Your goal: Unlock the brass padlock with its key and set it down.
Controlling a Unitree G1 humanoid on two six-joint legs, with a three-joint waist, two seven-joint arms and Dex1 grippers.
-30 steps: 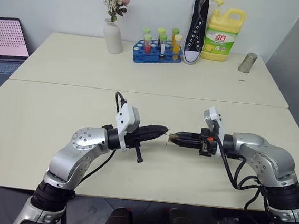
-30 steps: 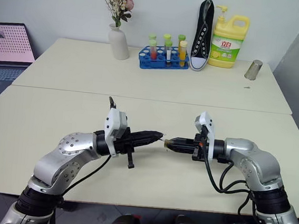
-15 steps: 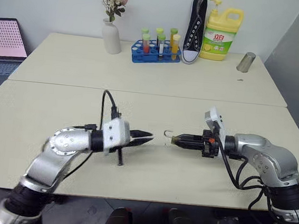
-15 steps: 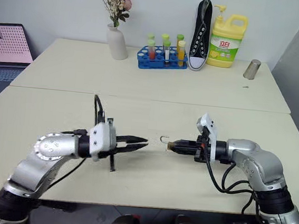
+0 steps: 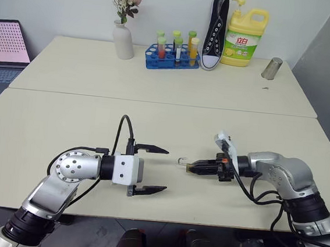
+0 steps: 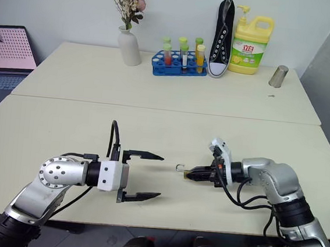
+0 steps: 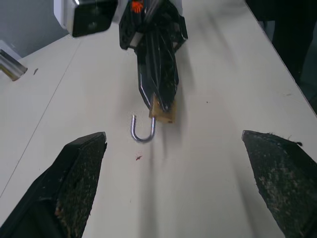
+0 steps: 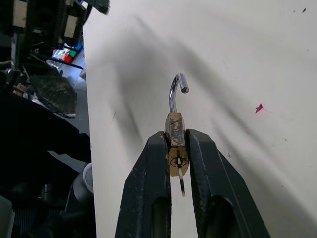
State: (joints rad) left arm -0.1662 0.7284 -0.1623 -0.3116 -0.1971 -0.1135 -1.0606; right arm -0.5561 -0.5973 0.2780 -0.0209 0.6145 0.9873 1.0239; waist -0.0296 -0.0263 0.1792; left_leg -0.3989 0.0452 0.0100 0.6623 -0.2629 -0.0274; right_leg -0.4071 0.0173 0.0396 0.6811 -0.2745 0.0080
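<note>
Left gripper (image 5: 152,169) has its jaws spread wide, nothing in them, just left of the padlock (image 8: 175,141). Right gripper (image 8: 177,163) is clamped on the padlock's brass body; the key sticks out of the keyhole and the shackle (image 7: 142,130) is swung free. The padlock's long axis runs level, in line with the right fingers, shackle toward the left gripper. It hangs just above the table (image 5: 170,130), so my guess is lower and release. Test tube rack (image 5: 173,53), shoe (image 5: 215,32) and soap bottle (image 5: 243,37) stand well behind it.

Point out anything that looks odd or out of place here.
A black sneaker stands upright on its toe against the wall on the far table, between a test tube rack and a detergent bottle.
</note>
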